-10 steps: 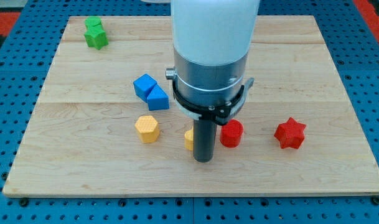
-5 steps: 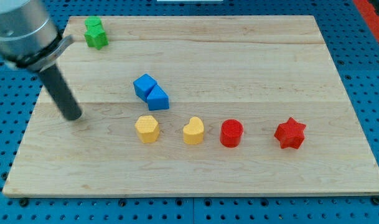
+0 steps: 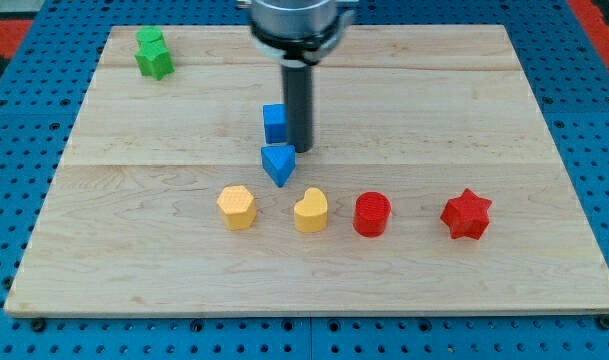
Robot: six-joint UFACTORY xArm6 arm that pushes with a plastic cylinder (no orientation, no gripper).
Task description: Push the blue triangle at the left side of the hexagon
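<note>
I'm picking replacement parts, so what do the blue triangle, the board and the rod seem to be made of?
Blue triangle: likely plastic or painted wood, with uniform matte colour and crisp edges. Board: pale wood, showing grain lines and plank seams. Rod ending in my tip, beside the blue cube: dark, smooth, perhaps metal or plastic.

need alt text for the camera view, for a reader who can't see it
My tip sits just right of a blue cube and above a blue triangle on a wooden board. Below lie a yellow hexagon, yellow heart, red cylinder and red star; green blocks sit top left.
</note>
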